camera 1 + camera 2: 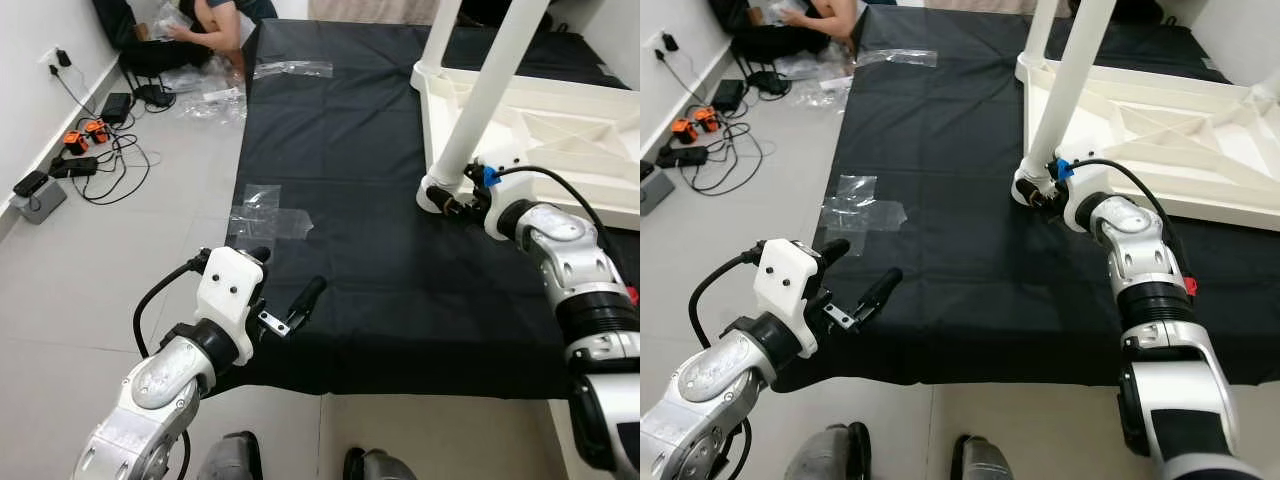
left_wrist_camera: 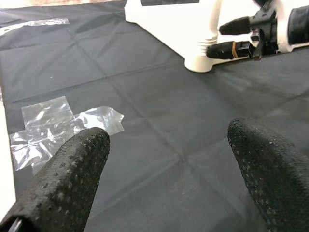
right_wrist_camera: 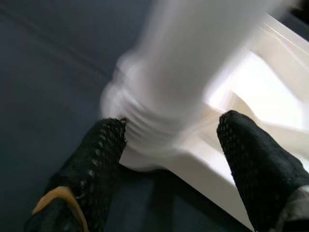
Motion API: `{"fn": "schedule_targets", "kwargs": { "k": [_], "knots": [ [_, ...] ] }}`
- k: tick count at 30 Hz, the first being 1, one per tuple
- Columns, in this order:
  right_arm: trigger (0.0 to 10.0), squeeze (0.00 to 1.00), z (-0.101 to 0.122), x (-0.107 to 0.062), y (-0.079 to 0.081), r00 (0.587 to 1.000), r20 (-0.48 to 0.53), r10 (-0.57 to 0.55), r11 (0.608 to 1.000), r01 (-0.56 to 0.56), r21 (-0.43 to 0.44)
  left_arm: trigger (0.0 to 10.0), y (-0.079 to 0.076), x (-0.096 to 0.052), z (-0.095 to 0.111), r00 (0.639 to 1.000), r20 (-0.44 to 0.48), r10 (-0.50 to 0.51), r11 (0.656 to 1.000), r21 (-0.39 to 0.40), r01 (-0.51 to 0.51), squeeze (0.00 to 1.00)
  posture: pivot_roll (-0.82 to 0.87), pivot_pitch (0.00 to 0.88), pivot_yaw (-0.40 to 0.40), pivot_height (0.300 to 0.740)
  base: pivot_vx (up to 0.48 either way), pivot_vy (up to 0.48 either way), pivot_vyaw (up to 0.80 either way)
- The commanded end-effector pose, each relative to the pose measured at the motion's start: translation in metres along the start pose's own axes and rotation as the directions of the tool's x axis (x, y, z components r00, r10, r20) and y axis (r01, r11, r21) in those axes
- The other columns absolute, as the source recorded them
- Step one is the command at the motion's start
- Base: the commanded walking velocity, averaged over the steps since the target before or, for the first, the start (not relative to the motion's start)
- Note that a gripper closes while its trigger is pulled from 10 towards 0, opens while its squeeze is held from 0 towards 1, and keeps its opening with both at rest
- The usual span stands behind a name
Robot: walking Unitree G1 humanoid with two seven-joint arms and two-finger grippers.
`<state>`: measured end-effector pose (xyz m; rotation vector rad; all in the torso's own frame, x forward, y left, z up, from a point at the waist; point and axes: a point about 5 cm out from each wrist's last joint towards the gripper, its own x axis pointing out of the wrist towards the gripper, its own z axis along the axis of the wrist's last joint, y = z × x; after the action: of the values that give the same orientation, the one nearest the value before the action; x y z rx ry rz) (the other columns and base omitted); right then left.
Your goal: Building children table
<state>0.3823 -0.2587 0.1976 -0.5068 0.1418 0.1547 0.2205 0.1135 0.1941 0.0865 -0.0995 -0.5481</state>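
We see the white children table (image 1: 560,120) lying upside down on a black cloth (image 1: 350,230) spread over a workbench. Our right claw (image 1: 455,205) is at the corner of the table nearest to us, where a white leg (image 1: 485,95) stands tilted in its socket. In the right wrist view the fingers (image 3: 91,164) are spread, one on each side of the leg's ribbed base — close to it, but we cannot tell if they touch, because this picture is blurred.

Our left claw (image 1: 290,305) hovers over the near edge of the cloth, well apart from the table, also spread and holding nothing. Just beyond it lie strips of clear tape.

We judge that the work is only partly done: this leg is placed but looks not yet straight or tight, and a second leg (image 1: 440,30) rises behind it. The other corners are cut off, so we cannot say how many remain. A person (image 1: 215,30) sits on the floor far beyond the left claw.
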Motion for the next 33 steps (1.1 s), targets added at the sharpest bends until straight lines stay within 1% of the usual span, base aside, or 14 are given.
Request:
{"fn": "schedule_targets", "kwargs": {
  "k": [1,8,10,11,15,16,18,19,21,24,26,30,32,33],
  "knots": [
    [10.0,0.0,-0.005,-0.001,-0.014,0.988,-0.038,-0.152,0.988,0.15,-0.043,10.0,-0.001,-0.001,-0.001,1.0,-0.002,-0.003,1.0,0.009,0.003,0.0,0.09,0.158,-0.067,0.74,0.0,0.0,0.0],
    [10.0,0.0,-0.005,0.004,0.0,0.997,-0.047,-0.066,0.997,0.064,-0.048,10.0,-0.001,0.0,0.0,1.0,0.001,-0.001,1.0,0.017,0.001,0.0,0.1,0.152,-0.065,0.74,0.0,0.0,0.0],
    [10.0,0.0,-0.009,0.005,0.015,0.995,-0.069,0.069,0.997,-0.071,-0.021,10.0,-0.001,0.0,0.0,1.0,0.001,-0.001,1.0,0.02,0.001,0.0,0.1,0.15,-0.068,0.74,0.0,0.0,0.0],
    [10.0,0.0,-0.01,0.005,0.02,0.992,-0.071,0.106,0.991,-0.111,-0.069,10.0,-0.001,0.0,0.0,1.0,0.002,-0.001,1.0,0.02,0.001,0.0,0.09,0.149,-0.067,0.74,0.0,0.0,0.0],
    [10.0,0.0,-0.011,0.006,0.023,0.99,-0.072,0.123,0.981,-0.132,-0.139,10.0,-0.001,0.0,0.0,1.0,0.004,-0.001,1.0,0.02,0.001,0.0,0.09,0.149,-0.067,0.74,0.0,0.0,0.0],
    [10.0,0.0,-0.013,0.006,0.014,0.994,-0.102,0.026,0.983,-0.044,-0.178,10.0,-0.001,0.0,0.0,1.0,0.005,-0.002,1.0,0.02,0.002,0.0,0.09,0.15,-0.066,0.74,0.0,0.0,0.0],
    [10.0,0.0,-0.013,0.006,0.014,0.994,-0.102,0.026,0.983,-0.044,-0.178,10.0,-0.001,0.0,0.0,1.0,0.005,-0.002,1.0,0.02,0.002,0.0,0.09,0.15,-0.066,0.74,0.0,0.0,0.0],
    [10.0,0.0,-0.012,0.004,-0.007,0.98,-0.123,-0.158,0.963,0.125,-0.24,10.0,-0.001,0.001,0.001,1.0,0.006,-0.003,1.0,0.022,0.003,0.0,0.09,0.15,-0.066,0.74,0.0,0.0,0.0],
    [10.0,0.0,-0.011,0.003,-0.014,0.967,-0.124,-0.22,0.95,0.184,-0.251,10.0,-0.001,0.001,0.001,1.0,0.007,-0.004,1.0,0.022,0.004,0.0,0.09,0.15,-0.066,0.74,0.0,0.0,0.0],
    [10.0,0.0,-0.009,0.002,-0.02,0.959,-0.123,-0.256,0.938,0.216,-0.269,10.0,-0.001,0.001,0.001,1.0,0.007,-0.004,1.0,0.022,0.004,0.0,0.1,0.155,-0.068,0.74,0.0,0.0,0.0],
    [10.0,0.0,-0.005,-0.001,-0.032,0.953,-0.139,-0.271,0.905,0.203,-0.373,10.0,-0.001,0.0,0.001,1.0,0.006,-0.004,1.0,0.025,0.004,0.0,0.1,0.158,-0.064,0.74,0.0,0.0,0.0],
    [10.0,0.0,-0.004,-0.004,-0.039,0.954,-0.171,-0.247,0.889,0.152,-0.433,10.0,0.0,0.0,0.001,1.0,0.005,-0.004,1.0,0.026,0.004,0.0,0.09,0.159,-0.065,0.74,0.0,0.0,0.0],
    [10.0,0.0,-0.001,-0.006,-0.046,0.949,-0.16,-0.273,0.886,0.183,-0.427,10.0,0.0,0.0,0.001,1.0,0.005,-0.004,1.0,0.026,0.004,0.0,0.09,0.16,-0.065,0.74,0.0,0.0,0.0],
    [10.0,0.0,0.009,-0.007,-0.054,0.937,-0.103,-0.335,0.891,0.279,-0.359,10.0,0.0,0.0,0.001,1.0,0.006,-0.005,1.0,0.026,0.005,0.0,0.09,0.16,-0.065,0.74,0.0,0.0,0.0]
  ]
}}
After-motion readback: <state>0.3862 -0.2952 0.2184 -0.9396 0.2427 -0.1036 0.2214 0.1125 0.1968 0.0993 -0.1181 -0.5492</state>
